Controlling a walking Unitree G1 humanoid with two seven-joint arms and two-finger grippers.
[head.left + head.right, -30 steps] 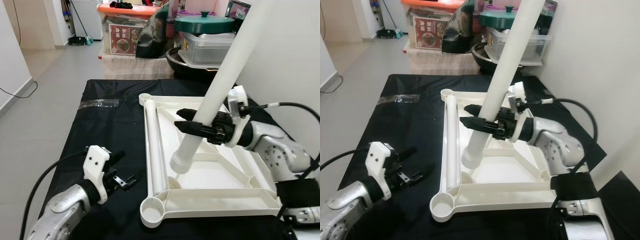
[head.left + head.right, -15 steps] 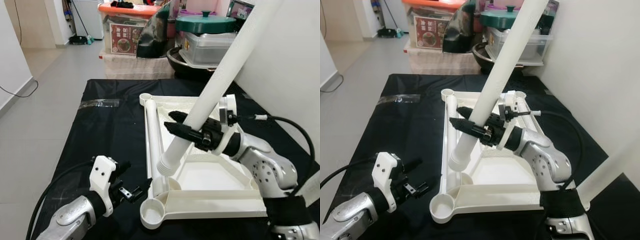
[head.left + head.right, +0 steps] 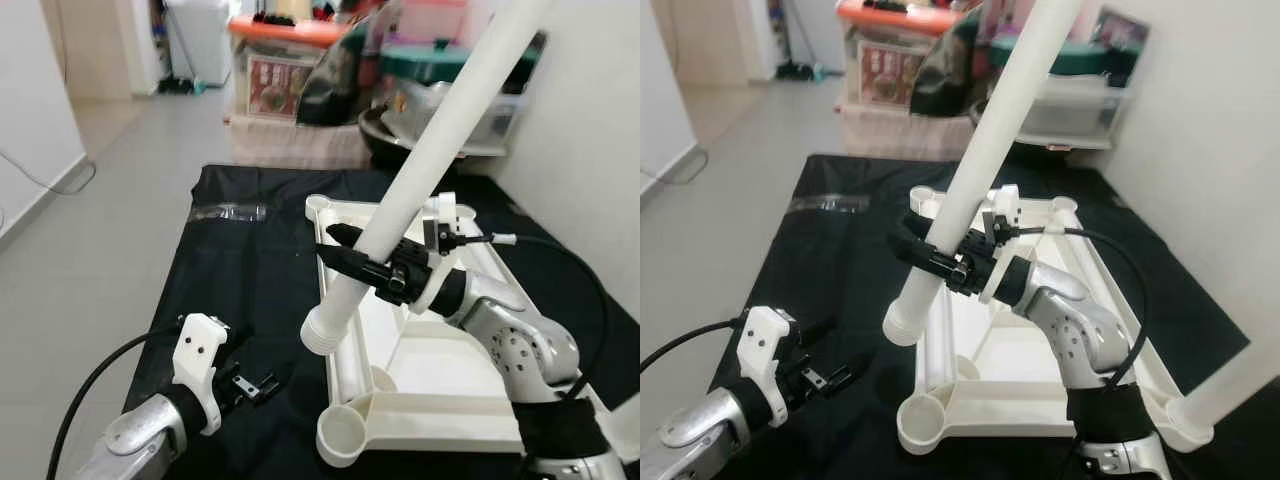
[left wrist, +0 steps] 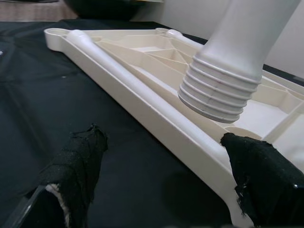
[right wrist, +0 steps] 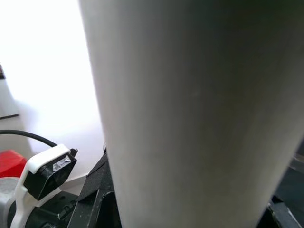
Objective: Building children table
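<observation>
Right gripper (image 3: 368, 268), fingers clamped around the white table leg (image 3: 430, 155), holds it tilted, its ribbed threaded end (image 3: 322, 336) hanging low over the near-left part of the upturned white tabletop (image 3: 450, 405). The tabletop lies on a black cloth (image 3: 250, 260) and has a round socket (image 3: 343, 432) at its near-left corner; the leg's end hangs above and just beyond that socket, not yet in it. Left gripper (image 4: 161, 175), fingers spread wide and holding nothing, rests low over the cloth, just left of the tabletop's left edge rail. To seat the leg well, it should likely be brought upright, its end centred over the socket, then lowered and turned so the threads catch squarely; a tilted entry risks cross-threading.
</observation>
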